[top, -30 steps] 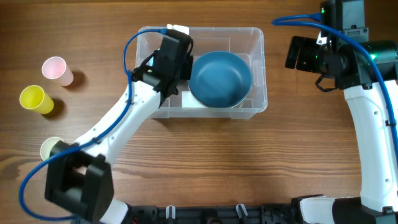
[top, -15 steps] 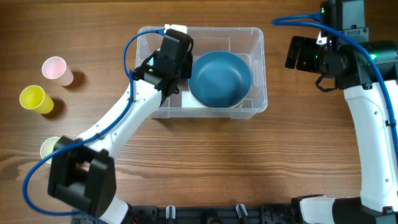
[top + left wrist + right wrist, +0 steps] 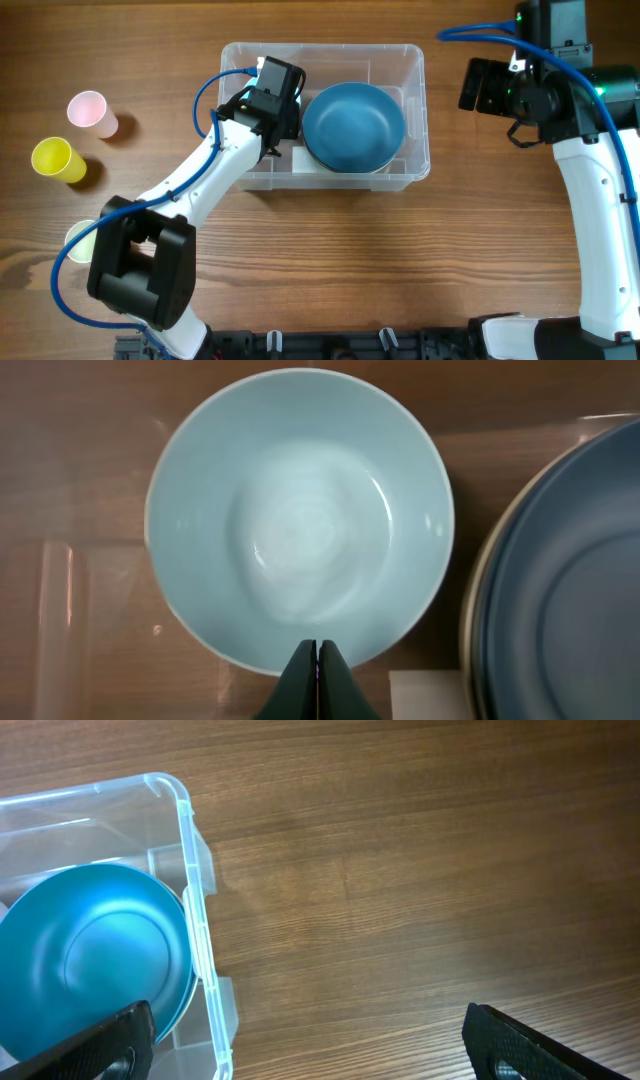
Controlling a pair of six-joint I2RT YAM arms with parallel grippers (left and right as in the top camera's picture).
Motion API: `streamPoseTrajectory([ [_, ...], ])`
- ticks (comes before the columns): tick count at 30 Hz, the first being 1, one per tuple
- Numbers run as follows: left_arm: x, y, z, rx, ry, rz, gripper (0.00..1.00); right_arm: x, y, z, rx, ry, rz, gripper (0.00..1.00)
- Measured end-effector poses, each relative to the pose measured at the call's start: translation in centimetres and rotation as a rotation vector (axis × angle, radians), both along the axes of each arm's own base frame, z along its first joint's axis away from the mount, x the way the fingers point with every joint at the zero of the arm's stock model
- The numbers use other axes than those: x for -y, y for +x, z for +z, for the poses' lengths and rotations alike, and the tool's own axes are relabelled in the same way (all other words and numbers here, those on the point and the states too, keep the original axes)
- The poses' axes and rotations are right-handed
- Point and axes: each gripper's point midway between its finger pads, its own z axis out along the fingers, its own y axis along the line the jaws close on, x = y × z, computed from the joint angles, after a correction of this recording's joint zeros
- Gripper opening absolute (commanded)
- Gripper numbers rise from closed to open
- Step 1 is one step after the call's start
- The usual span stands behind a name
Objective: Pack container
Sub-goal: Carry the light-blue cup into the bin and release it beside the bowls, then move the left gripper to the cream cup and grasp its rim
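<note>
The clear container (image 3: pixel 340 58) sits on the counter (image 3: pixel 380 270) with a dark bowl (image 3: pixel 353 126) and a pale bowl (image 3: pixel 300 515) inside. The left end effector (image 3: pixel 317 657) hangs over its left half, fingers (image 3: pixel 300 687) pinched together, empty; the right end effector (image 3: pixel 310 1045) hangs beyond its right wall, spread wide.

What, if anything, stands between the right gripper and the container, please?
Nothing visible does: only wooden table lies between the right gripper, jaws open, and the container wall. The dark blue bowl sits inside, beyond that wall.
</note>
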Motion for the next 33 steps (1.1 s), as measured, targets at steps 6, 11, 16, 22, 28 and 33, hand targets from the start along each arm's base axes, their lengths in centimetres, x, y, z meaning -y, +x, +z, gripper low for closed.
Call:
streamPoseTrajectory([
  [6,0.4,0.4,0.6,0.027,-0.034,0.014,0.04,0.0,0.0,0.0,0.0,0.0,0.0,0.99],
  [11,-1.2,-1.8,5.6,0.058,-0.053,0.076,0.08,0.0,0.0,0.0,0.0,0.0,0.0,1.0],
  [16,-5.1,-7.7,13.8,0.104,-0.135,0.206,0.86,0.0,0.0,0.0,0.0,0.0,0.0,1.0],
  [22,-7.4,-14.5,16.1,0.037,-0.182,0.244,1.0,0.0,0.0,0.0,0.0,0.0,0.0,1.0],
  [28,-11.0,-19.2,15.5,-0.051,-0.147,0.415,1.0,0.0,0.0,0.0,0.0,0.0,0.0,1.0],
  [33,-15.6,-20.5,15.0,0.009,-0.121,0.706,1.0,0.0,0.0,0.0,0.0,0.0,0.0,1.0],
])
